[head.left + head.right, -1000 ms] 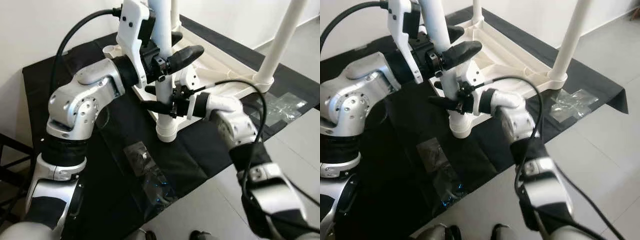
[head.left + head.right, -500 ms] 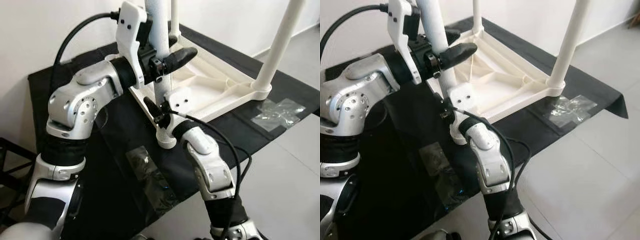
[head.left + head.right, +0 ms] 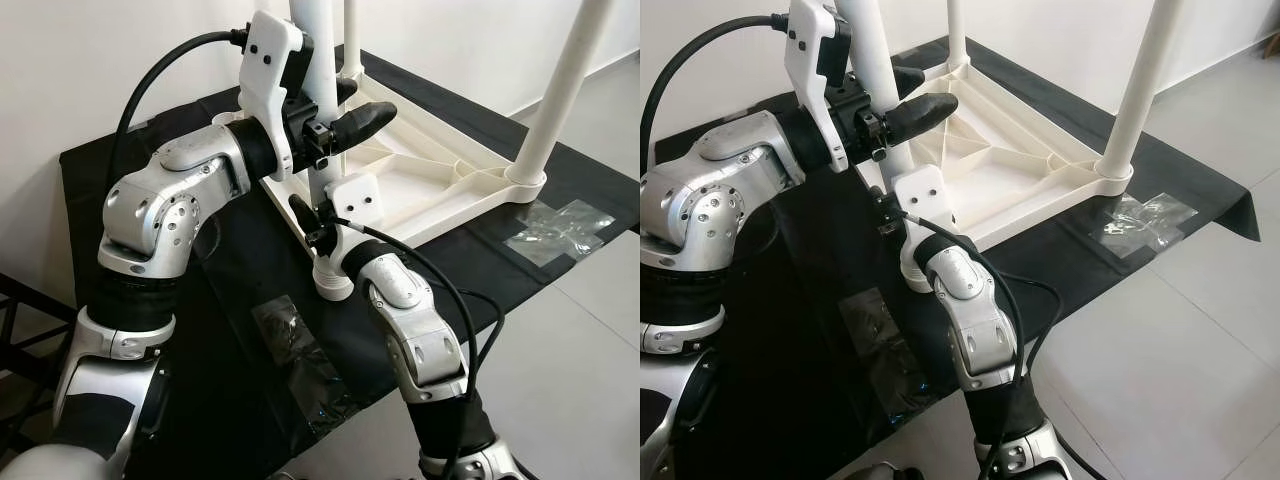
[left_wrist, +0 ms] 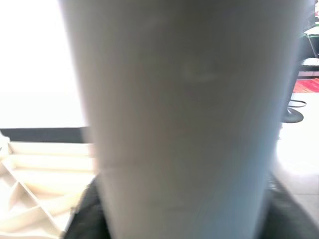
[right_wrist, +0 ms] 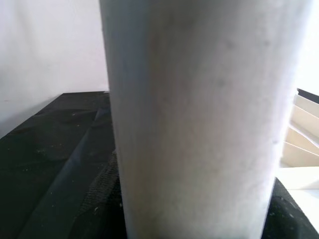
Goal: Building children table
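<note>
Table parts lie before us on a black cloth over a pale tiled floor. From our left eye we see the white tabletop lying upside down, with a far leg standing up from its right corner. Our left gripper grasps the near leg high up, one black finger on each side of the white tube. Lower on the same leg, our right gripper closes around it just above the foot collar, which rests on the cloth. Below both sets of jaws lies a clear plastic bag.

From our right eye, the same grasp shows, and a second clear bag lies on the cloth's edge well right of the jaws.

From our left wrist, the leg stands directly between the jaws, with tabletop ribs to one side.

From our right wrist, the leg again sits between the jaws, black cloth beyond it.
</note>
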Controlling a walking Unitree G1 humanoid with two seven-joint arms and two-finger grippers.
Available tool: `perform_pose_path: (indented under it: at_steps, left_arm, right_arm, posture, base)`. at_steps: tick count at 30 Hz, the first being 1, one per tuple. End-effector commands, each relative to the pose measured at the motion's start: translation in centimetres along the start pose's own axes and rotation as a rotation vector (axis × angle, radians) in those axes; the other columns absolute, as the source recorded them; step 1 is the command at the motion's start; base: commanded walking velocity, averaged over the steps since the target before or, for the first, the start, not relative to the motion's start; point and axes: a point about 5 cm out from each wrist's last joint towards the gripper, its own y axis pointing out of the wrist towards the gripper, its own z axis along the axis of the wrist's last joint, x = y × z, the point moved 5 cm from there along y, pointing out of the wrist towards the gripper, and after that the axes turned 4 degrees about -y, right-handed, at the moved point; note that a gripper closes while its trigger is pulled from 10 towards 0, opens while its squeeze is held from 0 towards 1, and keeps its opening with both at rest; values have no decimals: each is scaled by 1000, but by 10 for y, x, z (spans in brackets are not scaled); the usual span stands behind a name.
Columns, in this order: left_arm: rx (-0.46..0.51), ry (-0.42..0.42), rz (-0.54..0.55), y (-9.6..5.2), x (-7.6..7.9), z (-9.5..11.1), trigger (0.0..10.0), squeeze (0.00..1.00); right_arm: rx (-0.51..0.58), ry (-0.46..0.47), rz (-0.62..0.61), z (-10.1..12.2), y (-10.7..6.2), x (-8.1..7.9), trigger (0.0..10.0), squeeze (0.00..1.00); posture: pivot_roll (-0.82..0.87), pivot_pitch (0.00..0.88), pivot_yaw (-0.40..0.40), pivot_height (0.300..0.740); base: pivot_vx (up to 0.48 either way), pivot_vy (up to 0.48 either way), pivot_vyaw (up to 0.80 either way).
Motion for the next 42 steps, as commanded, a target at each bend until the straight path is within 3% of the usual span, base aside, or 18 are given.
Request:
perform_pose_path:
  at_steps: [1,7,11,12,14,15,16,17,20,21,23,24,27,28,33,34,35,42]
  left_arm:
    - [2,-12,-23,3,4,3,0,0]
    - [-1,-22,-31,4,5,4,0,0]
    - [-2,-24,-34,5,5,4,0,0]
    - [-3,-26,-37,5,6,4,0,0]
    - [-3,-26,-37,5,6,4,0,0]
    - [-5,-27,-38,4,6,4,0,0]
    - [-5,-27,-38,4,6,4,0,0]
    - [-7,-28,-40,4,7,4,0,0]
    - [-7,-28,-40,4,7,4,0,0]
    - [-10,-30,-42,4,7,3,0,0]
    - [-10,-30,-42,4,7,3,0,0]
    - [-14,-32,-46,4,8,3,0,0]
    - [-17,-34,-50,4,9,2,0,0]
    - [-20,-35,-52,3,10,2,0,0]
    - [-25,-36,-54,3,10,2,0,0]
    - [-27,-36,-56,3,11,2,0,0]
    - [-28,-36,-57,3,11,2,0,0]
    - [-30,-39,-62,4,12,1,0,0]
  right_arm:
    - [-100,58,86,-22,1,-28,10000,0]
    - [-25,58,223,0,4,-30,10000,0]
    - [28,14,292,13,7,-21,10000,0]
    - [59,-12,366,21,9,-14,10000,0]
    - [59,-12,366,21,9,-14,10000,0]
    - [77,-41,444,28,10,-6,10000,1000]
    - [77,-41,444,28,10,-6,10000,1000]
    - [92,-82,533,32,9,1,10000,1000]
    - [92,-82,533,32,9,1,10000,1000]
    - [100,-101,643,36,8,7,10000,1000]
    - [100,-101,643,36,8,7,10000,1000]
    - [106,-115,766,38,3,10,10000,1000]
    - [115,-122,879,43,0,14,10000,965]
    - [116,-120,951,48,-1,18,10000,0]
    - [101,-109,1042,52,-1,24,10000,0]
    - [86,-114,1058,49,-1,25,6745,0]
    - [67,-114,1069,46,-1,26,0,0]
    - [44,-120,1157,41,-8,28,0,0]
  posture:
    - [21,151,114,740]
    - [21,152,116,740]
    - [22,156,117,740]
    - [25,157,116,740]
    - [25,157,116,740]
    - [27,158,114,740]
    - [27,158,114,740]
    - [25,157,113,740]
    - [25,157,113,740]
    - [33,157,116,740]
    - [33,157,116,740]
    - [36,160,117,740]
    - [41,161,119,740]
    - [48,163,120,740]
    - [52,165,121,740]
    - [52,165,121,740]
    - [52,165,121,740]
    - [55,169,121,740]
  base:
    - [0,0,0]
    - [0,0,0]
    - [0,0,0]
    - [0,0,0]
    - [0,0,0]
    - [0,0,0]
    - [0,0,0]
    - [0,0,0]
    - [0,0,0]
    - [0,0,0]
    - [0,0,0]
    - [0,0,0]
    - [0,0,0]
    - [0,0,0]
    - [0,0,0]
    - [0,0,0]
    - [0,0,0]
    - [0,0,0]
